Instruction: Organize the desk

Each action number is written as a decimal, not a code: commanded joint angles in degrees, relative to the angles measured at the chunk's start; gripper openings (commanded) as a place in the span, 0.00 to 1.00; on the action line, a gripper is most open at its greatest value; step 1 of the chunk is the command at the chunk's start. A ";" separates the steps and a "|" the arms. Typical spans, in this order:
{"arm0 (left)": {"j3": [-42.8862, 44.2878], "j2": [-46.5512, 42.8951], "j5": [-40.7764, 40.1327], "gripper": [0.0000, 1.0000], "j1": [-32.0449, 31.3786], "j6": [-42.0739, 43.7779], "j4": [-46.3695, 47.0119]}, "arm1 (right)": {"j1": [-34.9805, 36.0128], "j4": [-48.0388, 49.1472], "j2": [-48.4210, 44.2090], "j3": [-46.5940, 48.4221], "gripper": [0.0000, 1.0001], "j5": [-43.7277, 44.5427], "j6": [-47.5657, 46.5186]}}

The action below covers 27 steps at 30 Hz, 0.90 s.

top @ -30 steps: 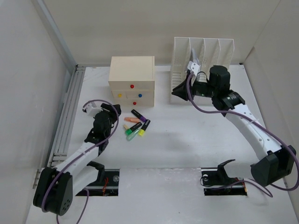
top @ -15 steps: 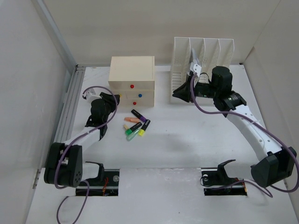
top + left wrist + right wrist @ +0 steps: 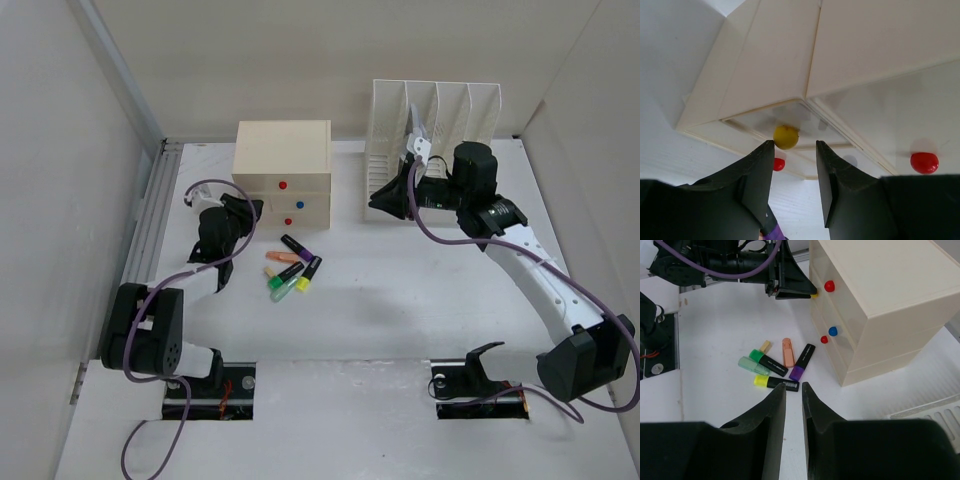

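The white desk holds a beige drawer box with round knobs. My left gripper reaches its left side. In the left wrist view this gripper is open, and the yellow knob sits just beyond its tips, nearer the left finger. Several highlighters lie loose in front of the box. My right gripper hovers beside the white file rack, its jaws narrowly open and holding nothing. It looks down on the highlighters.
On the drawer box are a red knob, a blue knob and a lower red knob. A grey rail runs along the desk's left edge. White walls close in on three sides.
My left gripper has moved forward up to the drawer box's yellow knob and its jaws have narrowed. The right gripper shifted slightly right, then stayed put.
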 commanded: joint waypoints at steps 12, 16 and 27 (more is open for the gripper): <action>1.81 1.77 -0.18 0.11 0.42 0.44 5.16 | -0.43 3.22 -0.55 -0.26 0.25 -2.30 -0.32; -0.11 1.24 -0.18 0.09 0.42 0.44 5.78 | -0.43 3.22 -0.55 -0.79 0.25 -2.30 -0.32; -12.15 -11.93 -2.63 0.09 -1.95 -1.85 6.92 | -0.43 3.22 -0.55 -0.79 0.25 -3.36 -0.85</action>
